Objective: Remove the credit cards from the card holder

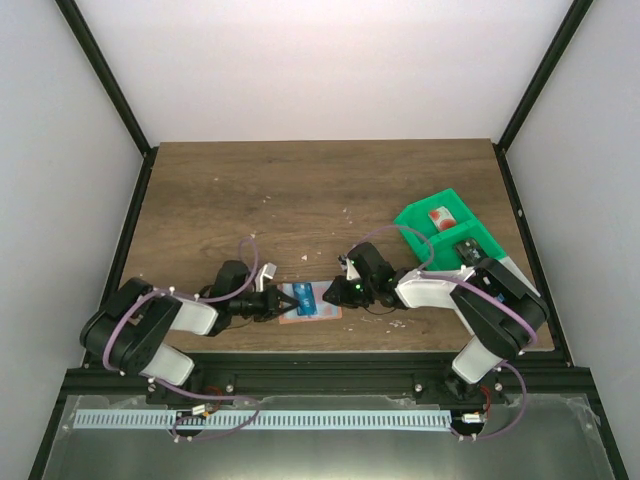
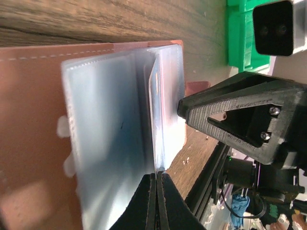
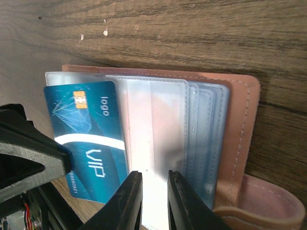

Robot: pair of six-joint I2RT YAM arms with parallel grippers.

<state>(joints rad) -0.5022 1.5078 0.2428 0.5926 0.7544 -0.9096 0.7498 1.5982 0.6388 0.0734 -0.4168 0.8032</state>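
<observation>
The card holder (image 1: 322, 312) lies open on the table near the front edge, with a tan-pink cover (image 3: 240, 124) and clear bluish sleeves (image 2: 105, 134). A blue credit card (image 3: 91, 129) marked VIP sticks partly out of a sleeve toward the left. My left gripper (image 2: 159, 173) is shut on that card's edge (image 2: 154, 96). It reaches in from the left (image 1: 280, 303). My right gripper (image 3: 154, 172) comes from the right (image 1: 336, 293). Its jaws stand a small gap apart, with the tips resting on the clear sleeves and nothing pinched between them.
A green compartment tray (image 1: 447, 232) sits at the right. In it are a red and white card (image 1: 440, 216) and a dark card (image 1: 468, 247). The tray's corner (image 2: 240, 33) shows beyond the right gripper's finger (image 2: 230, 120). Small crumbs dot the wood.
</observation>
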